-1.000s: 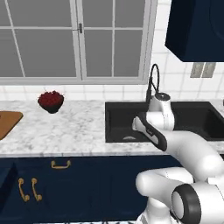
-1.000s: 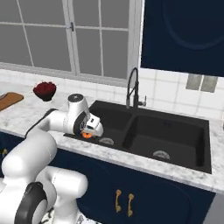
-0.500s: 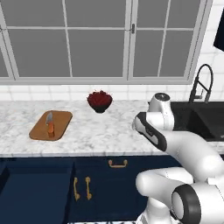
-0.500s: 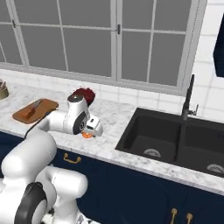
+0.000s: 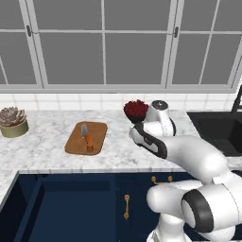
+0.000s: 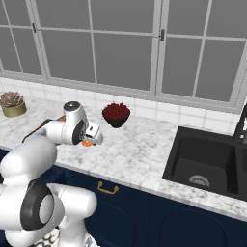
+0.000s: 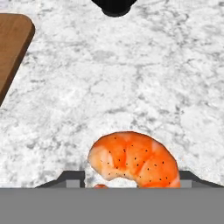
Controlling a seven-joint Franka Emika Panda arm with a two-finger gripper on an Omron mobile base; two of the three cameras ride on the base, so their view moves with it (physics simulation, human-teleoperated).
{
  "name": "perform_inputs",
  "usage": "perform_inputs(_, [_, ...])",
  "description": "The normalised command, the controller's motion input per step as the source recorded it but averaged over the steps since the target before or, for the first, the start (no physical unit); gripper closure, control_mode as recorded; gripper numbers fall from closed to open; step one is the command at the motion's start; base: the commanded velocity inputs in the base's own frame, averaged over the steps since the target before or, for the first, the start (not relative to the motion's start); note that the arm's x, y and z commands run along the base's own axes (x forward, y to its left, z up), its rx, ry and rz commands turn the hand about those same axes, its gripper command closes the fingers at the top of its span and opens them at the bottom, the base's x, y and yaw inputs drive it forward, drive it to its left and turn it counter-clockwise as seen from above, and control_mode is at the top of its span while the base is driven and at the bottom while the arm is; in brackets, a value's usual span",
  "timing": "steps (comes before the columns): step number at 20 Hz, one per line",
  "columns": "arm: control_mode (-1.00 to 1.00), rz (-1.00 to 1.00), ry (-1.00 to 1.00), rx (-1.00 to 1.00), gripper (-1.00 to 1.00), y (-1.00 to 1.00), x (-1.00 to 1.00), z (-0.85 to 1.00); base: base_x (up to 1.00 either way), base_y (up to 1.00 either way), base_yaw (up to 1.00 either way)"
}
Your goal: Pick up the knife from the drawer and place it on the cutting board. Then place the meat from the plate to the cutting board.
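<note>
A: Where's the meat (image 7: 133, 159) at? Is it gripped?

B: It's clamped between the gripper's (image 6: 89, 137) part-closed jaws, above the counter (image 5: 47, 146).

A: And the cutting board (image 5: 86, 138)?

B: Off to the arm's left, long axis running away from the counter edge, knife (image 5: 86, 135) already laid on it.

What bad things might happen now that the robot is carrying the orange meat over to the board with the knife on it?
1. The meat hangs between the gripper fingers above bare marble counter, not above the cutting board. If the grip slips, it would probably land on the counter.

2. The knife already lies near the middle of the board. Meat set down there might land on the blade or nudge it.

3. The bowl of red fruit stands close beside the arm and might get bumped.
</note>
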Motion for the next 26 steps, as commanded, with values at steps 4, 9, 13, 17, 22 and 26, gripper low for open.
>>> perform_inputs(4, [-1.0,0.01,0.0,0.0,1.0,1.0,0.97,0.15,0.0,0.0,0.0])
perform_inputs(9, [-1.0,0.0,0.0,0.0,1.0,1.0,1.0,0.1,0.0,0.0,0.0])
perform_inputs(13, [-1.0,0.06,0.01,0.0,1.0,0.78,0.3,0.0,0.0,0.0,0.0])
perform_inputs(17, [-1.0,0.02,-0.04,-0.01,1.0,0.75,0.34,-0.01,0.0,0.0,0.0])
perform_inputs(22, [-1.0,0.02,0.0,0.0,1.0,0.28,0.48,-0.19,0.0,0.0,0.0])
perform_inputs(26, [-1.0,0.02,0.0,0.0,1.0,0.0,0.54,-0.33,0.0,0.0,0.0])
